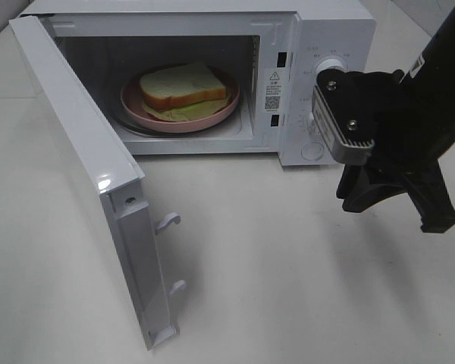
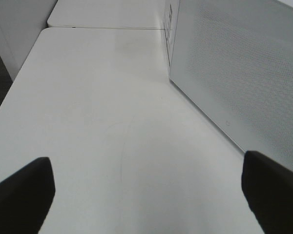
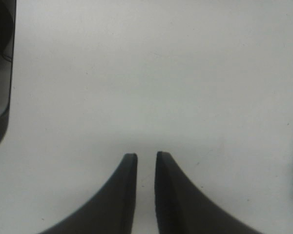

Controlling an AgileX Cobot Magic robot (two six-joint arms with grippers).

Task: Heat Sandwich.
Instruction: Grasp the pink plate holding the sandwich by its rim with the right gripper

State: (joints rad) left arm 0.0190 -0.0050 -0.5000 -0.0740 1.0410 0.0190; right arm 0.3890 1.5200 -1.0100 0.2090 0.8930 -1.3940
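The sandwich (image 1: 183, 85) already lies on the pink plate (image 1: 221, 114) inside the microwave (image 1: 334, 23), well ahead of the right fingers (image 3: 158, 163) and off to their left. No fingers touch it. The right fingers are parted by only a slit and hold nothing; below them is bare tabletop (image 1: 273, 265), and the control panel (image 1: 312, 98) stands just behind them.

The left fingers (image 2: 19, 195) are spread as wide as they go, also empty, low over the tabletop. Just to their right runs a white dotted panel (image 2: 234, 73), which we take to be the outer face of the open door (image 1: 83, 174).

We judge that loading is done and that closing the door and setting the heat remain. Several things could go wrong here:

- The door swings toward the space in front of the right fingers. If that arm stays near the panel, the door edge or its latch hooks (image 1: 169, 221) may strike it.
- A push from wide-spread left fingers could slip off the smooth panel, or one finger could catch the door's edge.
- A push that is too hard could slide the whole microwave along the tabletop, carrying the panel out of line with the right fingers.
- A push that is too soft may leave the hooks unlatched, so heating would not start.
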